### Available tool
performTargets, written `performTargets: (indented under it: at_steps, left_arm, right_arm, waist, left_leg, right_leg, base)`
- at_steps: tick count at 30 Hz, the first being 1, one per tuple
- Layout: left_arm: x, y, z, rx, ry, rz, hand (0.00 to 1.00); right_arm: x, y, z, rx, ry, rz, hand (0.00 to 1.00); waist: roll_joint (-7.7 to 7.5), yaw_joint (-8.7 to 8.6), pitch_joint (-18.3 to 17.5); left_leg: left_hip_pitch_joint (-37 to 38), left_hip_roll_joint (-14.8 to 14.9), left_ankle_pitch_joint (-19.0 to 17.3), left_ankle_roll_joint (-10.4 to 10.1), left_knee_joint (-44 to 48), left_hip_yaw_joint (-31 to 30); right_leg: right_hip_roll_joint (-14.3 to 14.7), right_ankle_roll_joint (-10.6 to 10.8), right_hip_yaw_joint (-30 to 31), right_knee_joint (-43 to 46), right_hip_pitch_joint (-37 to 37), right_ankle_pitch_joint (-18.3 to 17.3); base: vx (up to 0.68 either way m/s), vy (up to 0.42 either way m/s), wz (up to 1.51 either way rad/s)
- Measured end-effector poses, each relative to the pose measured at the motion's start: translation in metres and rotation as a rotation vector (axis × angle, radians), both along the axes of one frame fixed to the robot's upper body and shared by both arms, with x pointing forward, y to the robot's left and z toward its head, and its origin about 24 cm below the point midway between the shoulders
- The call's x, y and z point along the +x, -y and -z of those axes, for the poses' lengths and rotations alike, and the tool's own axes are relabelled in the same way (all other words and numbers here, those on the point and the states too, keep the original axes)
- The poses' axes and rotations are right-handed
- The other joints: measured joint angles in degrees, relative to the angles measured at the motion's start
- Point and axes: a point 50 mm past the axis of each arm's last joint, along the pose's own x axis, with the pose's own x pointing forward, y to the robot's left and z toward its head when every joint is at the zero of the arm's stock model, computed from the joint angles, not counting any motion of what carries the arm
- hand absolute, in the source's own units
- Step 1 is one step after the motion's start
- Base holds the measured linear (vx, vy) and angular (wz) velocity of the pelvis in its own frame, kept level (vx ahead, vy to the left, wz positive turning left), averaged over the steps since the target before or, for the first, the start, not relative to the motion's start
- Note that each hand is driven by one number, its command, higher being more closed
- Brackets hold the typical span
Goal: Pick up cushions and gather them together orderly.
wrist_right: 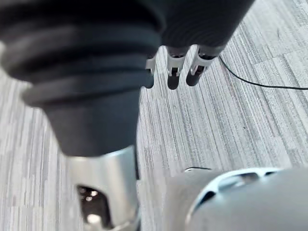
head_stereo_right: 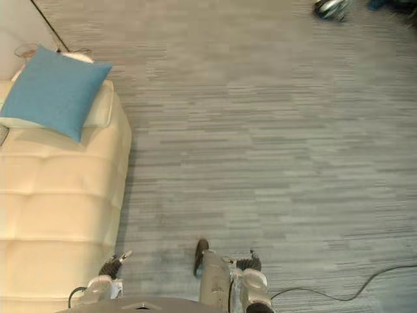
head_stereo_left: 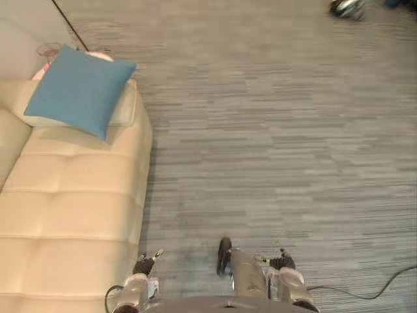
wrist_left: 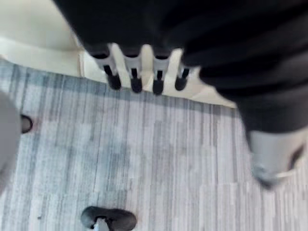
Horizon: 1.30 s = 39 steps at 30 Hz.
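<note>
A blue square cushion (head_stereo_left: pixel 79 91) lies tilted at the far end of the cream sofa (head_stereo_left: pixel 71 208), leaning on a cream pad (head_stereo_left: pixel 124 108) beneath it. Both my hands hang low and far from it. My left hand (head_stereo_left: pixel 145 265) is beside the sofa's near corner; in its wrist view the fingers (wrist_left: pixel 135 74) point straight down over the carpet next to the sofa's base, and the hand holds nothing. My right hand (head_stereo_left: pixel 282 263) hangs over bare carpet, its fingers (wrist_right: pixel 174 71) straight and empty.
Grey striped carpet (head_stereo_left: pixel 273 143) stretches to the right of the sofa. A small round table with a wire item (head_stereo_left: pixel 51 49) stands behind the sofa's far end, with a thin dark pole (head_stereo_left: pixel 68 23) by it. A dark object (head_stereo_left: pixel 347 8) lies at the far right.
</note>
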Motion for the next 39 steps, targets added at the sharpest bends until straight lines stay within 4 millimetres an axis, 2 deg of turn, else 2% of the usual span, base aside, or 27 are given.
performTargets:
  at_steps: [2,3,4,5,6,7,8,11,13,14,15,16,17,18,19,21,23,25,26,28,29,32,34,35,37,38,39]
  left_arm:
    - [-0.006,-0.001,0.002,-0.004,-0.013,-0.03,0.0]
    - [-0.006,0.001,0.002,-0.007,-0.014,-0.038,0.0]
    - [-0.004,0.002,0.001,-0.012,-0.004,-0.043,0.0]
    - [-0.001,0.001,-0.001,-0.013,0.012,-0.054,0.0]
    - [0.0,0.0,-0.002,-0.011,0.021,-0.06,0.0]
    - [0.002,-0.003,-0.003,-0.004,0.032,-0.068,0.0]
    - [0.004,-0.006,-0.005,0.004,0.045,-0.074,0.0]
    - [0.008,-0.007,-0.007,0.006,0.067,-0.075,0.0]
    - [0.013,-0.007,-0.01,0.009,0.085,-0.067,0.0]
    - [0.014,-0.006,-0.01,0.012,0.091,-0.063,0.0]
    - [0.012,-0.004,-0.01,0.005,0.089,-0.065,0.0]
    - [0.012,-0.003,-0.01,0.002,0.089,-0.068,0.0]
    - [0.016,-0.007,-0.011,0.014,0.098,-0.061,0.0]
    - [0.018,-0.013,-0.013,0.029,0.111,-0.057,0.0]
    - [0.02,-0.014,-0.014,0.028,0.118,-0.065,0.0]
    - [0.02,-0.017,-0.014,0.033,0.118,-0.079,0.0]
    - [0.014,-0.018,-0.012,0.034,0.098,-0.079,0.0]
    - [0.009,-0.017,-0.008,0.036,0.065,-0.058,0.0]
    - [0.007,-0.019,-0.007,0.045,0.048,-0.037,0.0]
    - [0.003,-0.022,-0.005,0.053,0.025,-0.031,0.0]
    - [0.0,-0.021,-0.004,0.051,0.013,-0.029,0.0]
    - [-0.006,-0.02,-0.001,0.048,-0.009,-0.023,0.0]
    - [-0.005,-0.016,-0.001,0.04,-0.008,-0.025,0.0]
    - [-0.005,-0.016,-0.001,0.039,-0.007,-0.026,0.0]
    - [-0.005,-0.017,-0.001,0.04,-0.006,-0.034,0.0]
    - [-0.007,-0.019,0.0,0.04,-0.011,-0.051,0.0]
    - [-0.008,-0.015,0.0,0.032,-0.014,-0.061,0.0]
  right_arm:
    - [-0.002,0.002,0.001,-0.002,-0.008,0.005,0.0]
    - [-0.002,0.002,0.001,-0.002,-0.01,0.004,0.0]
    - [-0.002,0.0,0.001,0.0,-0.011,0.001,0.0]
    - [-0.003,-0.003,0.002,0.003,-0.017,-0.011,0.0]
    - [-0.005,-0.007,0.004,0.01,-0.025,-0.021,0.0]
    - [-0.006,-0.012,0.005,0.019,-0.03,-0.033,0.0]
    - [-0.007,-0.015,0.006,0.026,-0.034,-0.039,0.0]
    - [-0.005,-0.023,0.007,0.043,-0.03,-0.045,0.0]
    - [-0.006,-0.026,0.008,0.055,-0.031,-0.035,0.0]
    - [-0.008,-0.026,0.008,0.052,-0.035,-0.03,0.0]
    - [-0.011,-0.024,0.009,0.049,-0.042,-0.023,0.0]
    - [-0.013,-0.023,0.009,0.043,-0.048,-0.024,0.0]
    - [-0.013,-0.029,0.011,0.052,-0.056,-0.03,0.0]
    - [-0.009,-0.037,0.011,0.07,-0.051,-0.034,0.0]
    - [-0.007,-0.039,0.01,0.075,-0.045,-0.034,0.0]
    - [-0.004,-0.041,0.01,0.08,-0.044,-0.038,0.0]
    - [-0.005,-0.04,0.01,0.074,-0.049,-0.047,0.0]
    - [-0.008,-0.039,0.012,0.074,-0.068,-0.049,0.0]
    - [-0.013,-0.04,0.015,0.082,-0.089,-0.048,0.0]
    - [-0.012,-0.036,0.014,0.068,-0.086,-0.06,0.0]
    - [-0.012,-0.033,0.014,0.06,-0.089,-0.065,0.0]
    - [-0.011,-0.03,0.013,0.04,-0.09,-0.101,0.0]
    - [-0.011,-0.028,0.012,0.035,-0.086,-0.101,0.0]
    - [-0.011,-0.027,0.012,0.037,-0.087,-0.096,0.0]
    - [-0.013,-0.029,0.013,0.041,-0.09,-0.095,0.0]
    - [-0.014,-0.029,0.014,0.043,-0.094,-0.096,0.0]
    - [-0.014,-0.03,0.014,0.047,-0.093,-0.095,0.0]
  waist:
    - [1.42,-0.1,-0.79]
    - [1.96,-0.29,-0.96]
    - [2.31,-0.55,-0.74]
    - [2.65,0.04,-0.52]
    - [2.8,0.62,-0.47]
    - [2.7,1.4,-0.3]
    - [1.64,1.98,0.29]
    - [1.78,2.77,0.22]
    - [1.34,3.19,0.5]
    - [1.26,3.25,0.55]
    - [1.59,3.51,0.34]
    - [1.5,4.08,0.23]
    - [-0.15,4.24,-0.47]
    - [-1.76,4.54,-0.79]
    - [-2.01,4.88,-0.72]
    - [-2.75,5.5,-1.06]
    - [-3.35,6.25,-2.06]
    - [-3.47,5.41,-2.26]
    - [-3.69,4.64,-2.31]
    - [-3.77,3.87,-2.2]
    - [-3.5,3.82,-1.95]
    - [-2.63,2.63,-1.47]
    - [-2.21,2.09,-1.25]
    - [-2.16,2.0,-1.18]
    - [-2.5,2.0,-1.14]
    - [-2.85,1.93,-1.25]
    - [-3.06,1.88,-1.76]
  left_leg:
    - [-0.79,1.73,1.04,-1.32,4.46,-1.11]
    - [-3.38,2.87,2.53,-2.23,10.84,-1.66]
    - [-8.05,3.88,6.11,-2.75,20.62,-2.32]
    - [-13.33,5.62,12.46,-3.92,31.93,-2.18]
    - [-16.93,7.18,12.3,-3.9,39.42,-0.53]
    - [-20.89,9.32,10.05,-2.63,47.38,3.0]
    - [-24.97,10.12,7.36,-2.02,51.34,7.08]
    - [-33.92,9.55,2.6,-0.51,44.86,12.42]
    - [-36.06,7.88,1.93,-0.6,32.92,15.08]
    - [-36.82,5.66,3.76,-0.72,21.11,15.64]
    - [-36.38,3.79,12.4,-0.59,8.58,15.15]
    - [-35.92,3.31,16.4,0.11,7.81,14.86]
    - [-35.34,1.06,14.98,1.49,7.4,15.43]
    - [-36.89,0.05,12.73,2.01,8.83,15.3]
    - [-37.35,-0.04,12.13,2.25,9.88,15.24]
    - [-36.79,-0.86,9.11,4.28,13.83,15.51]
    - [-33.73,-2.39,5.04,4.54,14.21,16.86]
    - [-29.68,-4.01,2.58,4.84,12.42,17.72]
    - [-27.63,-4.74,2.06,5.06,11.6,17.72]
    - [-22.13,-5.93,1.69,5.17,8.35,17.51]
    - [-18.83,-6.25,1.7,5.18,6.2,17.2]
    - [-12.51,-5.5,1.71,5.15,2.67,14.65]
    - [-11.42,-3.76,1.25,3.96,1.69,12.22]
    - [-11.0,-2.37,0.87,2.13,0.88,9.9]
    - [-10.79,-1.75,0.09,0.34,0.78,7.78]
    - [-9.99,-1.7,-1.19,-1.21,1.05,5.68]
    - [-9.19,-1.24,-2.18,-1.83,0.73,3.33]
  right_leg:
    - [0.62,-0.87,-1.67,1.84,1.5,-3.54]
    - [0.95,-0.92,-3.43,1.27,3.51,-5.07]
    - [1.46,-0.95,-4.9,-0.57,6.23,-5.85]
    - [2.35,-1.26,-5.87,-3.49,9.98,-6.31]
    - [3.11,-1.45,-6.34,-5.29,12.67,-6.51]
    - [3.57,-1.61,-6.79,-7.75,16.42,-6.63]
    - [3.44,-1.34,-6.9,-11.52,21.82,-6.5]
    - [2.52,0.91,-8.07,-19.55,29.75,-5.27]
    - [1.1,2.24,-8.95,-21.81,32.97,-5.24]
    - [-0.12,4.12,-9.7,-22.85,35.32,-6.05]
    - [-0.61,6.31,-9.94,-23.37,37.3,-7.81]
    - [-0.44,6.95,-9.38,-23.43,38.06,-8.58]
    - [-1.69,5.63,-7.7,-24.73,38.9,-8.45]
    - [-1.67,3.81,-4.06,-27.33,39.09,-5.22]
    - [-1.66,4.07,-3.19,-27.99,39.33,-3.87]
    - [-3.13,6.41,-0.09,-28.2,40.96,-0.46]
    - [-5.25,7.08,3.67,-20.75,39.27,-0.07]
    - [-8.35,10.0,7.03,-1.07,31.4,2.25]
    - [-9.17,10.51,8.37,9.17,27.1,3.0]
    - [-9.51,8.56,7.32,22.38,20.21,0.31]
    - [-9.21,7.29,5.42,23.9,18.35,-2.32]
    - [-6.32,4.56,0.51,13.96,14.27,-8.43]
    - [-3.27,4.59,2.0,3.08,11.71,-8.13]
    - [-0.96,5.25,5.68,-7.11,10.25,-4.9]
    - [-0.13,5.86,9.7,-16.51,10.43,0.01]
    - [-0.44,7.78,10.98,-17.98,10.95,5.6]
    - [-0.06,6.92,10.8,-15.8,11.11,7.66]
  base:
    - [0.5,-0.231,0.3]
    - [0.49,-0.206,0.49]
    - [0.47,-0.181,0.54]
    - [0.35,-0.125,0.4]
    - [0.44,-0.113,0.16]
    - [0.49,-0.057,0.09]
    - [0.48,-0.031,0.08]
    - [0.43,0.094,0.18]
    - [0.41,0.182,0.24]
    - [0.44,0.255,0.28]
    - [0.45,0.262,0.22]
    - [0.35,0.198,0.25]
    - [0.46,0.208,0.24]
    - [0.46,0.203,0.28]
    - [0.56,0.266,0.17]
    - [0.42,0.22,0.05]
    - [0.45,0.245,-0.21]
    - [0.36,0.183,-0.08]
    - [0.35,0.121,0.07]
    - [0.34,0.083,0.06]
    - [0.32,0.031,0.09]
    - [0.31,-0.059,0.38]
    - [0.25,-0.214,0.65]
    - [0.22,-0.234,0.74]
    - [0.23,-0.273,0.7]
    - [0.28,-0.355,0.8]
    - [0.3,-0.377,0.79]
